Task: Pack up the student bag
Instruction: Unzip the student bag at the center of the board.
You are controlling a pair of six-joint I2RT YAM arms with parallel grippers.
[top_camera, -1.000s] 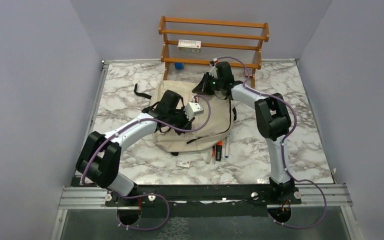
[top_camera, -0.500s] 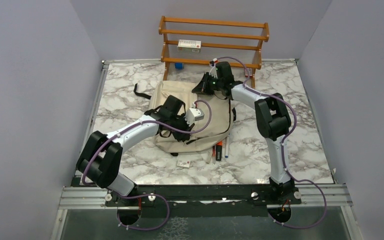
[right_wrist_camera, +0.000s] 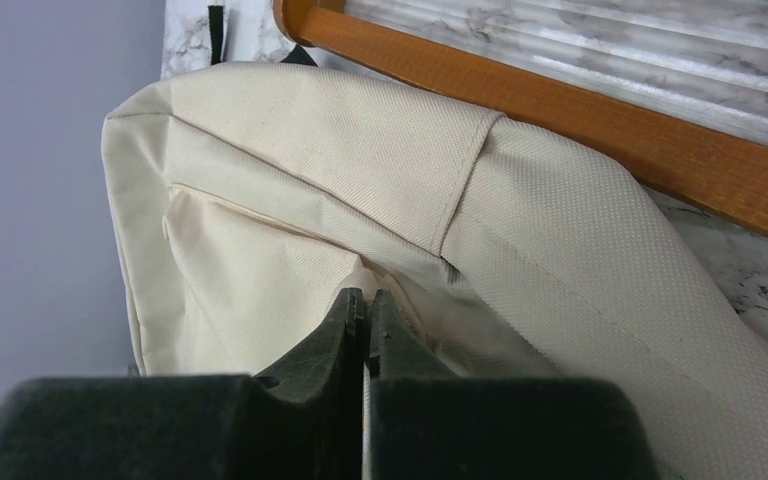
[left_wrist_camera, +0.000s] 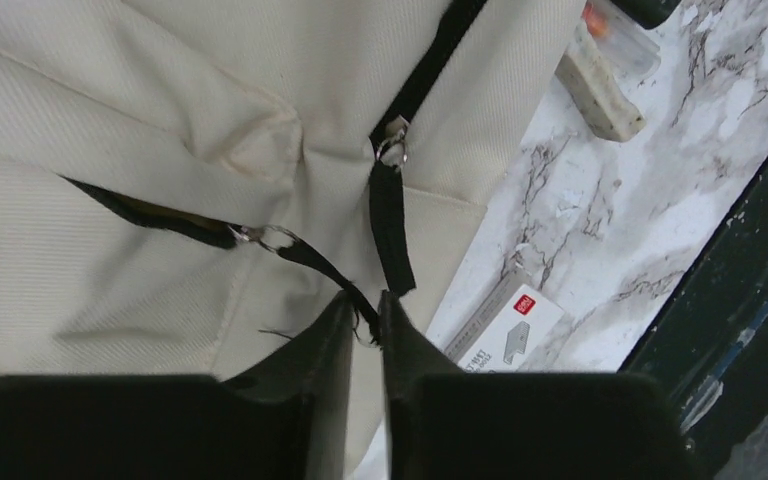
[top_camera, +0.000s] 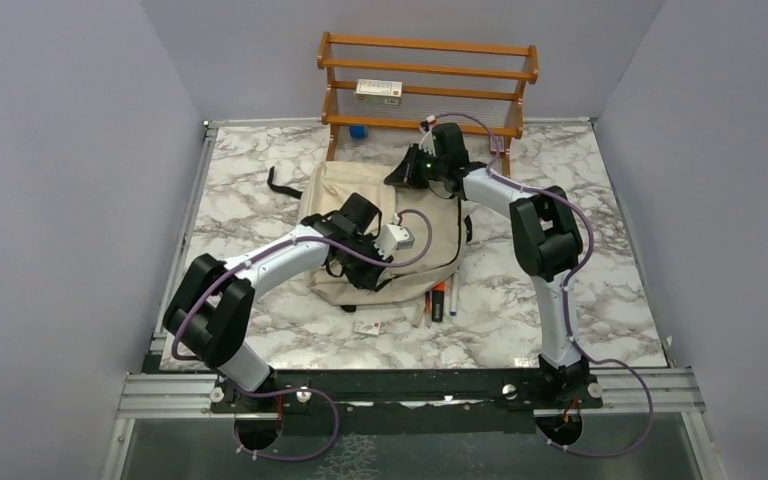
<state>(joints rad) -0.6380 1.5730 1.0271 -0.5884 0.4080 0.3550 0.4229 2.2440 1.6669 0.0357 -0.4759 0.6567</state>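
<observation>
Student bag (top_camera: 440, 240) lies flat on the marble table (top_camera: 260, 180), its far edge at the foot of the wooden rack (top_camera: 428, 85). Step in hand, as I read it: opening a zip so the loose items can go in.

Left gripper (left_wrist_camera: 364, 318) is over the bag's near half. Its jaws are narrow, a slit apart, and the end of a black zipper pull (left_wrist_camera: 310, 262) runs into the slit. Cannot tell whether the pull is pinched or only lying there. Behind the pull the zip shows a short dark gap (left_wrist_camera: 140, 212), so it is only partly open.

Right gripper (right_wrist_camera: 365, 300) is at the bag's far edge, jaws closed on a raised fold of cream fabric.

Just off the bag's near edge lie a small white box (top_camera: 368, 327) and some pens (top_camera: 438, 300), not yet packed.

Next move, my judgement: it calls for both grippers to let go, then the left one to move away. The mouth looks too small for the box as it stands.
</observation>
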